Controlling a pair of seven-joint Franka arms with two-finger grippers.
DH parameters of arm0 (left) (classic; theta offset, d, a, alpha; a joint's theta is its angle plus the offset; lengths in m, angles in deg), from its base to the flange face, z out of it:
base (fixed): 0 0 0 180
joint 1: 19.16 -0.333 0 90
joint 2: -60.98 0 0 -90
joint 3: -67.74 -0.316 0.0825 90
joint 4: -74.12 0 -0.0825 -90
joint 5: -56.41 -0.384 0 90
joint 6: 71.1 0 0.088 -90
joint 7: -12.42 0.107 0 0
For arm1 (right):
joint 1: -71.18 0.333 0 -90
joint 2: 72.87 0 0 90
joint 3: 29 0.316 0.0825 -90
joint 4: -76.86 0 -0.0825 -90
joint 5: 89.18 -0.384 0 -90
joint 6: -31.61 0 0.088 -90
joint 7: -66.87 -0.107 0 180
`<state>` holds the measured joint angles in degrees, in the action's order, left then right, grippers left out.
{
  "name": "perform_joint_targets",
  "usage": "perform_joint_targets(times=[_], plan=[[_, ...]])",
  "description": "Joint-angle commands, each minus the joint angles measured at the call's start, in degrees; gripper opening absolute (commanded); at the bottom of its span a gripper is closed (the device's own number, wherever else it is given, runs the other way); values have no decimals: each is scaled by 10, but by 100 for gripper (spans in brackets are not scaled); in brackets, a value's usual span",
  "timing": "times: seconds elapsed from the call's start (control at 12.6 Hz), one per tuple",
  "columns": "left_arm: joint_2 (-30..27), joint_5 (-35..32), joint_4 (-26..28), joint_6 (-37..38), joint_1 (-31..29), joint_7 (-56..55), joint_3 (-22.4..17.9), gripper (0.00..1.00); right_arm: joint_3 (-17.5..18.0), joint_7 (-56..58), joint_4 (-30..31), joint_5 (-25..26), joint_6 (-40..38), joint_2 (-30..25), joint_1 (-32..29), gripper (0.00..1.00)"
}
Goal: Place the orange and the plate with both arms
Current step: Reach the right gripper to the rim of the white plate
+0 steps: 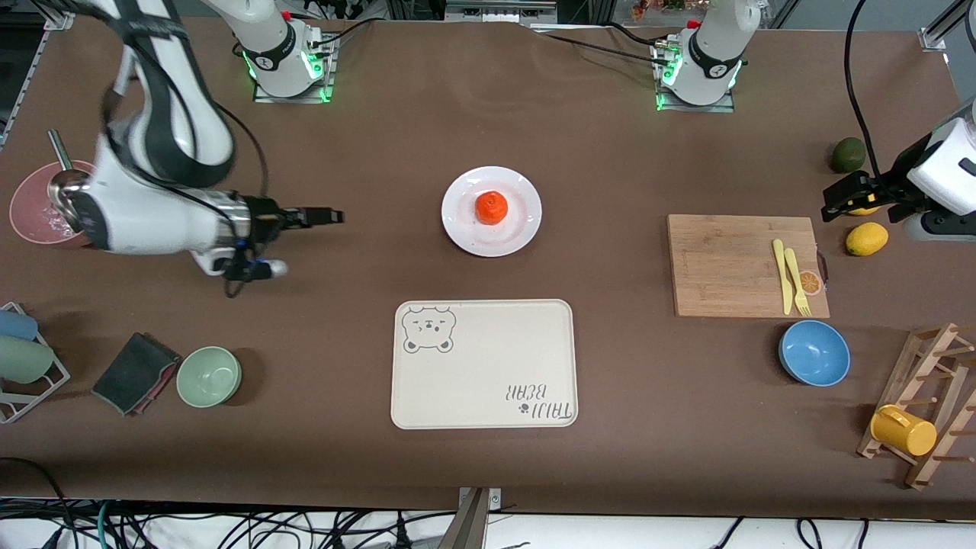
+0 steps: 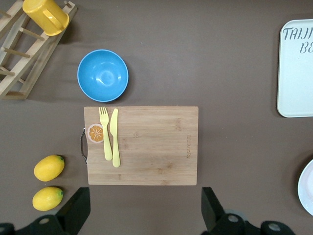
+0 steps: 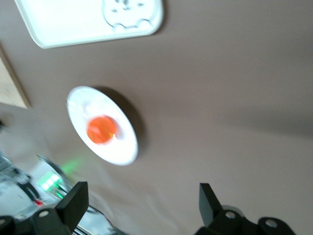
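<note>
Progress: orange rests on plate at mid-bench, neither gripped | right gripper fingers apart, empty, pointing toward plate, well short | left gripper fingers apart, over lemons, waiting | judged: placement onto tray outstanding

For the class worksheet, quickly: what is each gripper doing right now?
Left gripper: open, empty, over the lemons.
Right gripper: open, empty, over bare table.

My right wrist view is smeared, so the plate and orange look soft. In the left wrist view only a sliver of plate shows, and the tray is cropped too (lettering cut short).
</note>
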<state>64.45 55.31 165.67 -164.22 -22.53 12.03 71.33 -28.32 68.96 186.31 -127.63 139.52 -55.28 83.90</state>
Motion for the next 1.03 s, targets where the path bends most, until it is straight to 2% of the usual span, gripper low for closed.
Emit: perform_joint_targets(times=[0.0,0.08,0.24,0.4,0.48,0.71,0.95], plan=[[-12,-10,7,2,5,13,-4,100,25,50,82,-73,118,-11,38,100],[-11,-10,6,2,5,12,-4,100,31,103,107,-103,141,-4,38,100],[-11,-9,4,2,5,12,-4,100,32,239,145,-236,143,14,43,100],[-8,-9,4,4,5,12,-4,100,32,368,152,-275,177,59,55,100],[-8,-9,4,3,5,11,-4,100,36,393,150,-297,180,78,56,100],[-6,-6,0,1,-1,13,-8,100,42,490,146,-439,188,117,82,100],[-1,-7,-14,1,0,11,-7,100,42,497,128,-499,237,140,130,100]])
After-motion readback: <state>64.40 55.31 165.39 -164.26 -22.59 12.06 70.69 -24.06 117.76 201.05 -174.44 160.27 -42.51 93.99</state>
